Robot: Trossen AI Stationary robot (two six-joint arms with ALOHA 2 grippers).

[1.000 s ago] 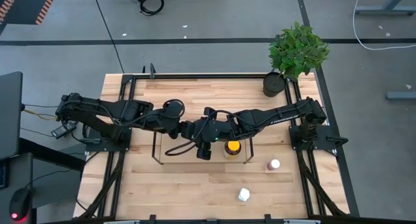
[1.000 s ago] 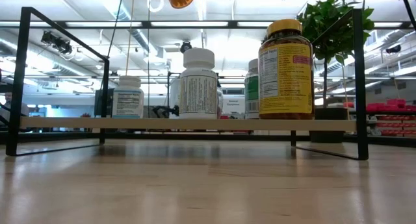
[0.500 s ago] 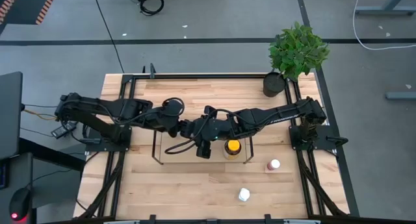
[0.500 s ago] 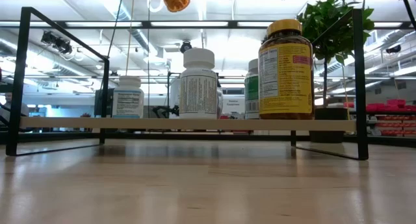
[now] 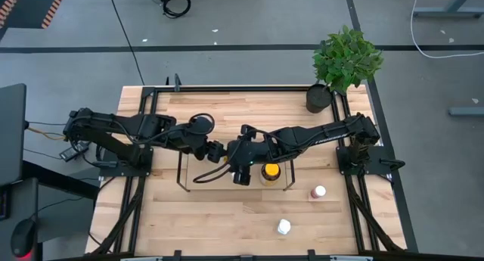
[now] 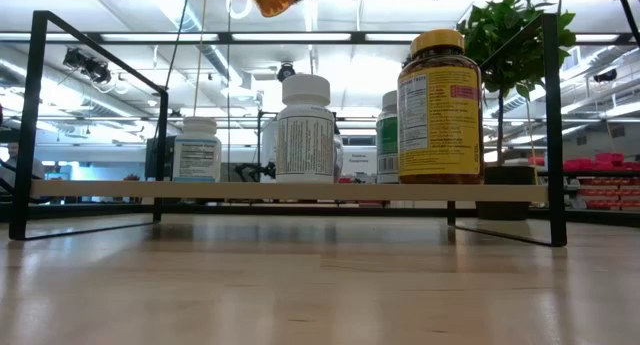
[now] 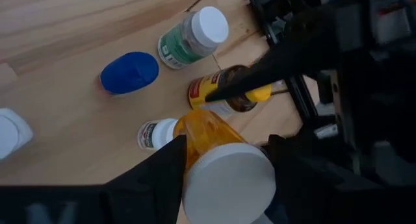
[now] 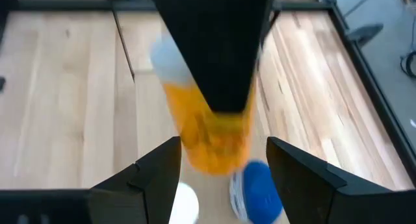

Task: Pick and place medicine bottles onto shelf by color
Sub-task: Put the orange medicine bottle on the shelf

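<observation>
The translucent orange medicine bottle with a white cap [image 7: 218, 162] hangs above the black wire shelf [image 6: 290, 190], pinched between the left gripper's [image 7: 224, 162] fingers. It looks light, rigid and slippery, best held mid-body. Beside it, the right gripper [image 8: 221, 169] gapes part-open around the bottle, not clamping.

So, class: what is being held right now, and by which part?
The left gripper holds the orange bottle, clamped on its body near the white cap.

wooden table [image 5: 219, 215], black shelf [image 6: 290, 190] on it (bottles [image 6: 305, 130] standing), plant pot [image 5: 318, 98]
</observation>
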